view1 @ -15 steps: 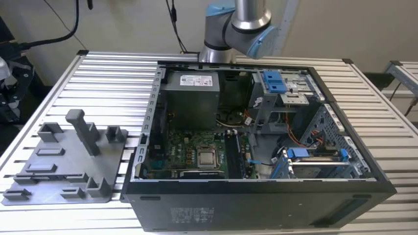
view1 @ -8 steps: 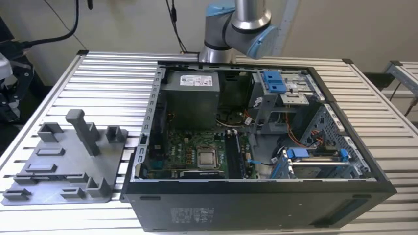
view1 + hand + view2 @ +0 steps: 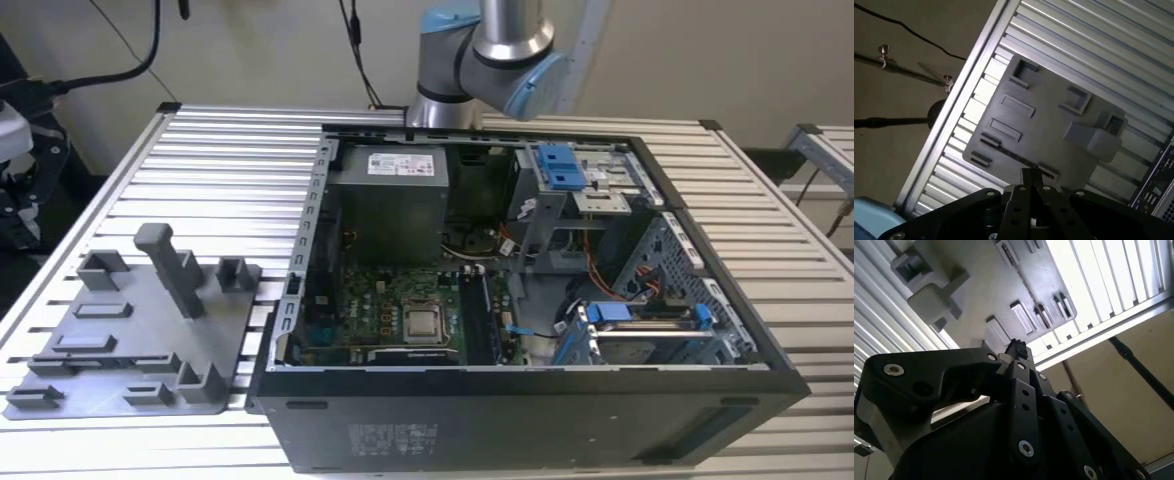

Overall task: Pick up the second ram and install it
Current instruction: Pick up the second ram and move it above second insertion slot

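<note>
Fingers [image 3: 1025, 179] of the gripper [image 3: 1029, 172] are hanging closed, empty, above the grey tray [image 3: 134, 340], at 9 o'clock of the computer case [image 3: 534, 430] in the exterior view, where the second ram [image 3: 1009, 156] is apparently lying unpicked, uninstalled.

Pale beige wall [image 3: 267, 50] behind a slatted aluminium table [image 3: 200, 170], black cables [image 3: 134, 55] hanging against it; a second slatted table [image 3: 821, 150] at the exterior view's right; brownish floor [image 3: 894, 165] beneath

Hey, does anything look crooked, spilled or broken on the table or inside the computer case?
Nothing stands out. The grey tray lies flat on the slatted table, the open computer case sits square beside it, and the gripper hangs above the tray. No spill or damage shows.
</note>
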Robot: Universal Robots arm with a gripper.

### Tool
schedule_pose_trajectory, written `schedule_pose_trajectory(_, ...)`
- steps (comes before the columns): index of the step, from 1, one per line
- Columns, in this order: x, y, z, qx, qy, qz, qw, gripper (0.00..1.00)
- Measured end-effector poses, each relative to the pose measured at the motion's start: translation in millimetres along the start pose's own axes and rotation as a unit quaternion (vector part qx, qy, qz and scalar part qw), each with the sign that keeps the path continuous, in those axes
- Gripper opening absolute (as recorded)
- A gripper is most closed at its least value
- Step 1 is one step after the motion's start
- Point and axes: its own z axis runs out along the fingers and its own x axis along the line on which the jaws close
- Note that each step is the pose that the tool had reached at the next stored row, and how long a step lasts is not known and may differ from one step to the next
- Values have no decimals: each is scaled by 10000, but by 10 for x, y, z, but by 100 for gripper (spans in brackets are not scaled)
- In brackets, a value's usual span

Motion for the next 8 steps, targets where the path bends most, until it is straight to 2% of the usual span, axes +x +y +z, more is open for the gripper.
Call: schedule_pose_trajectory(8,0,0,0,6,2,-166,9999,11)
